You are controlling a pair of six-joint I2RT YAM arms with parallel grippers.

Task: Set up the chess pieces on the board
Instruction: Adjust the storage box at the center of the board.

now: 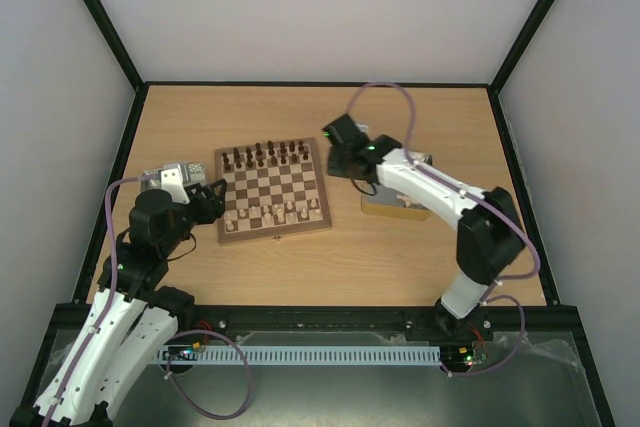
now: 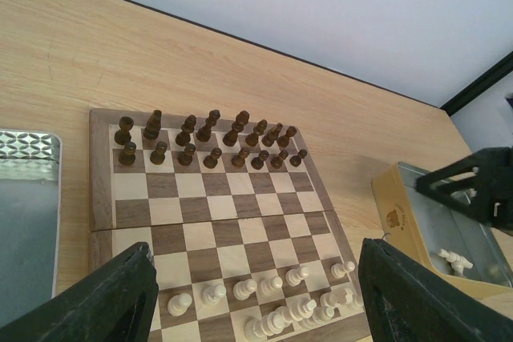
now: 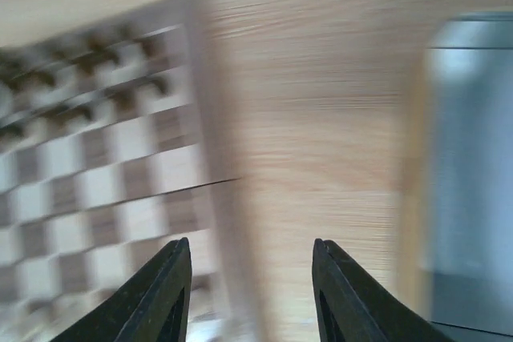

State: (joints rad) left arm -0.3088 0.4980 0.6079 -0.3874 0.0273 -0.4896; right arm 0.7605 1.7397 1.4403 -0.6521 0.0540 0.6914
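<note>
- Cream chess pieces (image 2: 272, 303) stand on the chessboard (image 2: 200, 198)'s near rows, and a few lie in the tin (image 2: 421, 218) at right.
- They look light, rigid and smooth, and would topple easily, so the slim waist seems the best place to grip.
- Left pincer (image 2: 255, 278) and right pincer (image 3: 250, 262) both gape apart, empty.

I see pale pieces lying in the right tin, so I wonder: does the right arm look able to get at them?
Probably yes. The right gripper is open and empty over bare table beside the tin, and the pieces lie uncovered in it.
</note>
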